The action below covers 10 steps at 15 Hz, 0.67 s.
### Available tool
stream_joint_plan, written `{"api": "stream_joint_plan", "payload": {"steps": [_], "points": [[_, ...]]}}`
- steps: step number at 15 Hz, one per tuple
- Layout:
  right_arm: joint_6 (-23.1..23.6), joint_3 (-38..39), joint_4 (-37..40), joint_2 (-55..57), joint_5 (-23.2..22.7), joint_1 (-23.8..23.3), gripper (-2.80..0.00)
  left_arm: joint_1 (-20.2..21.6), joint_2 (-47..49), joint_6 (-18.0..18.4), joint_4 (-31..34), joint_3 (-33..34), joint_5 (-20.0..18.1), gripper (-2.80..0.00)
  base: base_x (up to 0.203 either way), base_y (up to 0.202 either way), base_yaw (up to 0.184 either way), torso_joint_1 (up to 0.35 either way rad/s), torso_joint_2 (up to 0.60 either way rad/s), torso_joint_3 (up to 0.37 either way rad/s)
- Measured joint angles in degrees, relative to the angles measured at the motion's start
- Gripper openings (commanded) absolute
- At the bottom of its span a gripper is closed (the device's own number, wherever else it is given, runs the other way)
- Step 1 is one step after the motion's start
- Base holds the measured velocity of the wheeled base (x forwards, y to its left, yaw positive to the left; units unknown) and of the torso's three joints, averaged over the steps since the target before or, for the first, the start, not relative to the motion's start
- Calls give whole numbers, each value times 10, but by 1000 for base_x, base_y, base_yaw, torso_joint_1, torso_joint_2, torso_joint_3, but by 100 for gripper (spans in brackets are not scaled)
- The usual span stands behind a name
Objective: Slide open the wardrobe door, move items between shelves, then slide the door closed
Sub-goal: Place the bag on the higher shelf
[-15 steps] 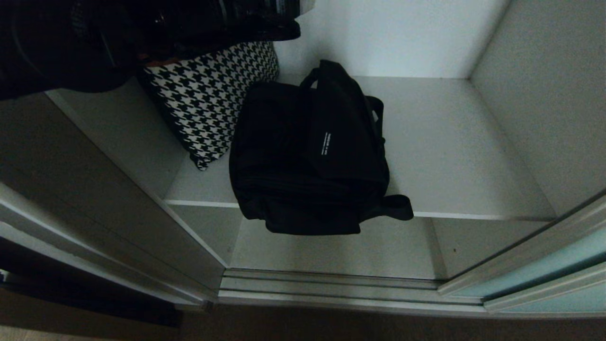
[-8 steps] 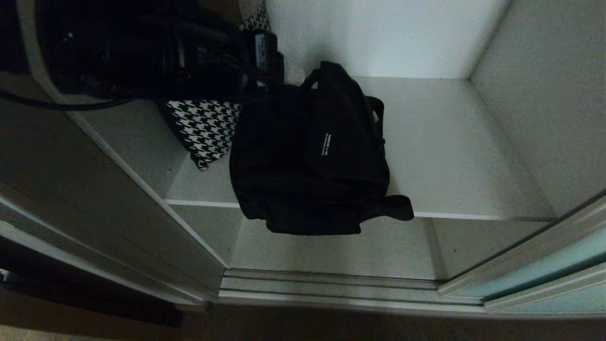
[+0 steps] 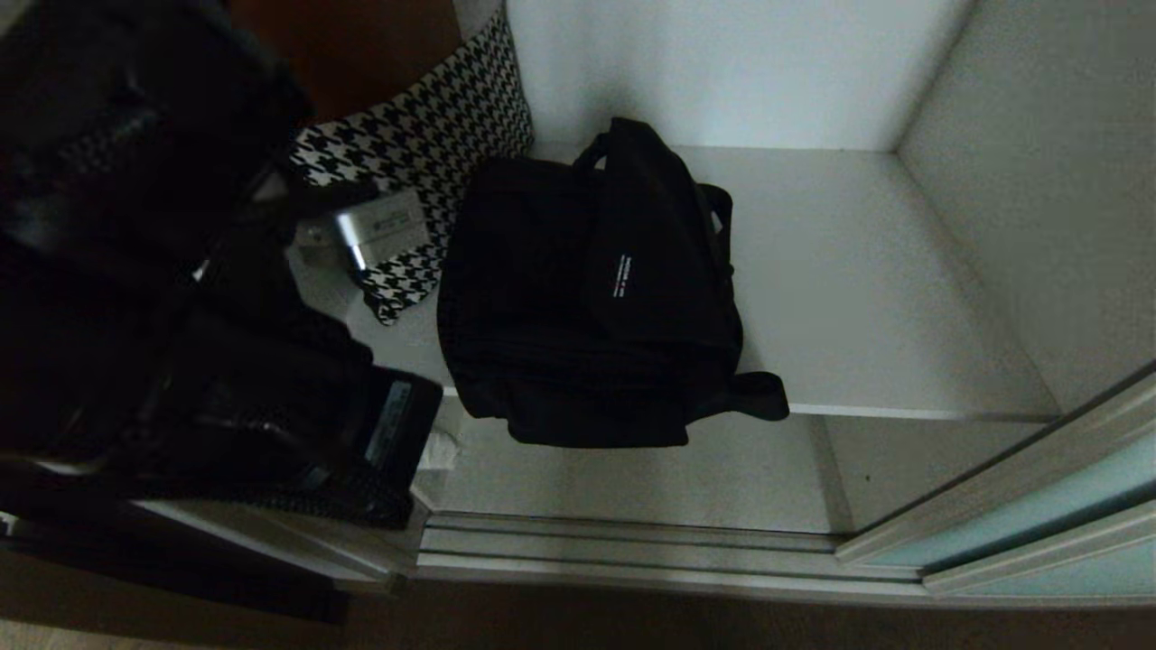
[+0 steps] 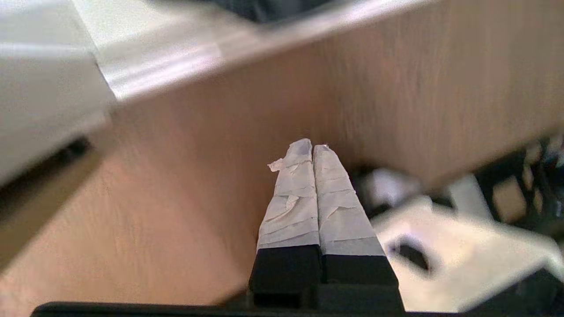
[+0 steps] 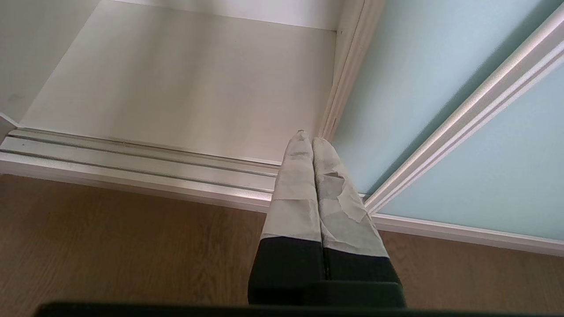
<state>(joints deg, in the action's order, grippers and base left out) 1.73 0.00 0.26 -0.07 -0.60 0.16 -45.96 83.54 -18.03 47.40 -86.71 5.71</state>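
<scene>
Beside the wardrobe's left wall, left end effector (image 4: 313,149) closed, empty, right end effector (image 5: 308,138) closed.

The left gripper (image 4: 312,147) points its two tape-wrapped fingers (image 4: 291,207), pressed together and holding nothing, toward a tan wooden panel (image 4: 396,97) that fills most of the frame. A pale silver-white edge (image 4: 176,66) runs from nine o'clock up toward one o'clock. At four o'clock lies a blurred white and black shape (image 4: 462,237), too indistinct to identify.
</scene>
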Motion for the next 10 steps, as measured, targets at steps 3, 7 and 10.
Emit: {"api": "stream_joint_plan", "payload": {"steps": [3, 7, 10], "points": [[0, 0, 0, 0, 0, 0, -280, -36, 10, -4, 0, 50, -21, -280, 0, 0, 0, 0, 0, 0], [0, 0, 0, 0, 0, 0, -280, -48, 67, -18, -52, 62, -24, -280, 0, 0, 0, 0, 0, 0], [0, 0, 0, 0, 0, 0, -280, -48, 124, -19, -74, 47, -22, -280, 0, 0, 0, 0, 0, 0]]}}
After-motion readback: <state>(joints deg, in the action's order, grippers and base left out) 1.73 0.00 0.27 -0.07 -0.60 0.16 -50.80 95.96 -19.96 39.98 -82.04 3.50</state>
